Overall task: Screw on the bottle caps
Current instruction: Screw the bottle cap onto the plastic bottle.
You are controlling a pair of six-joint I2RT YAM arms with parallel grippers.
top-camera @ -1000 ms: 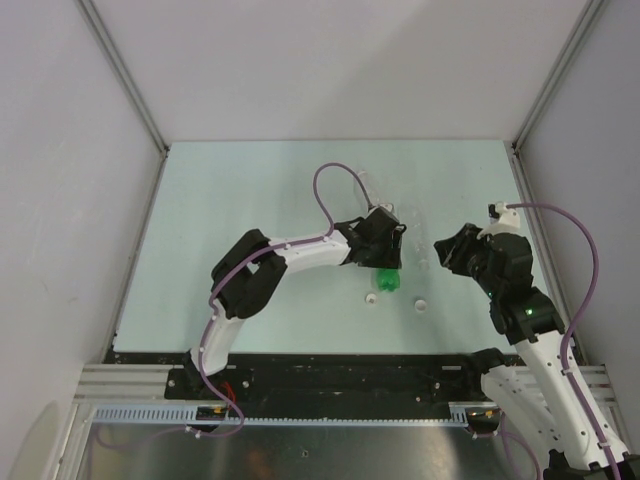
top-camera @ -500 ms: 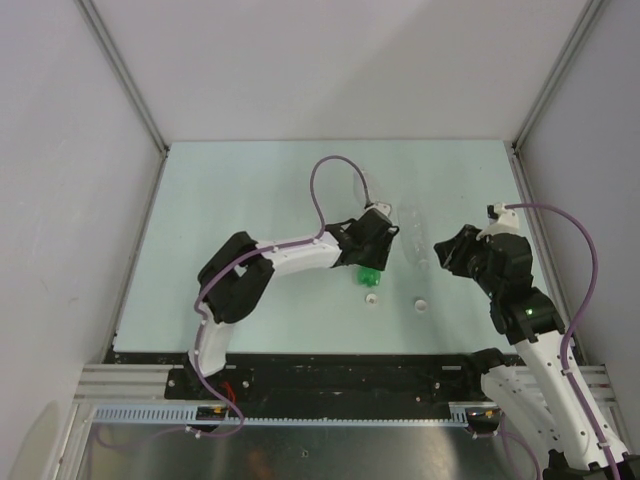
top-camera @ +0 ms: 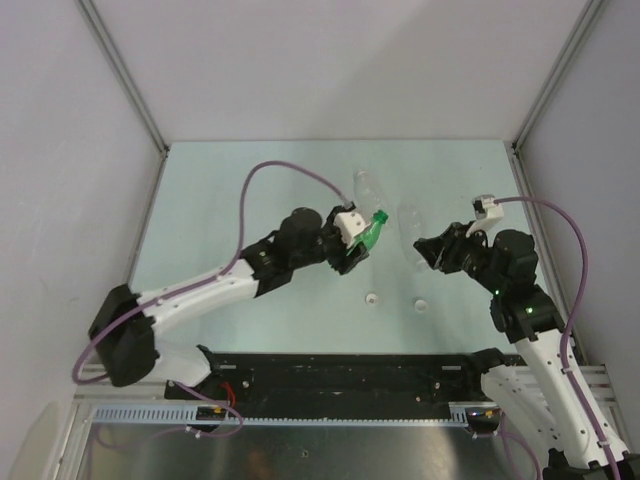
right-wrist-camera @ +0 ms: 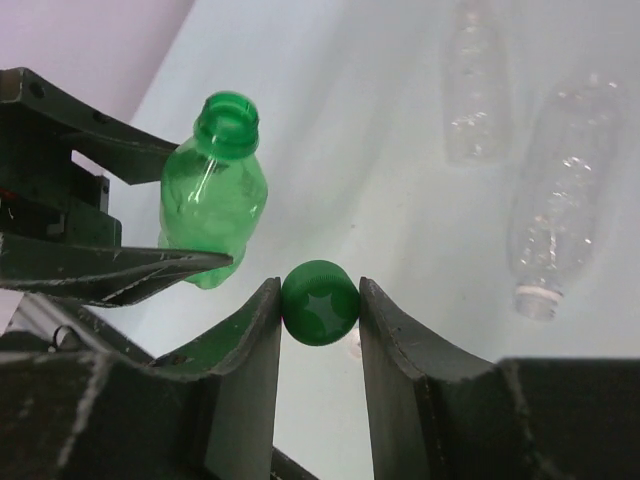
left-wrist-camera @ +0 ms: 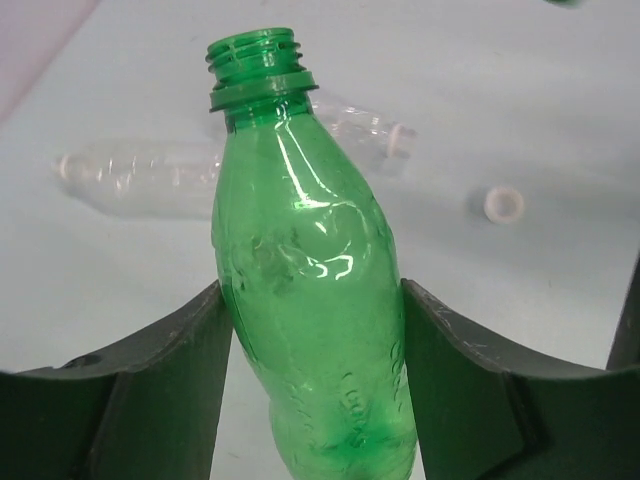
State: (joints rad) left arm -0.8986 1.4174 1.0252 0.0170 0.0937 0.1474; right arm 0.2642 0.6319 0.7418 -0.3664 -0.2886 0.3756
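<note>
Clamping green bottle (left-wrist-camera: 310, 300), left jaws wide; green cap (right-wrist-camera: 320, 302), right jaws narrow.

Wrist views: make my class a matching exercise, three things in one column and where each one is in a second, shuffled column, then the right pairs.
Things
1. green bottle
2. green cap
3. clear bottles

Places
A. lying on the table
B. gripped in the right hand
C. gripped in the left hand

Pairs: 1-C, 2-B, 3-A
</note>
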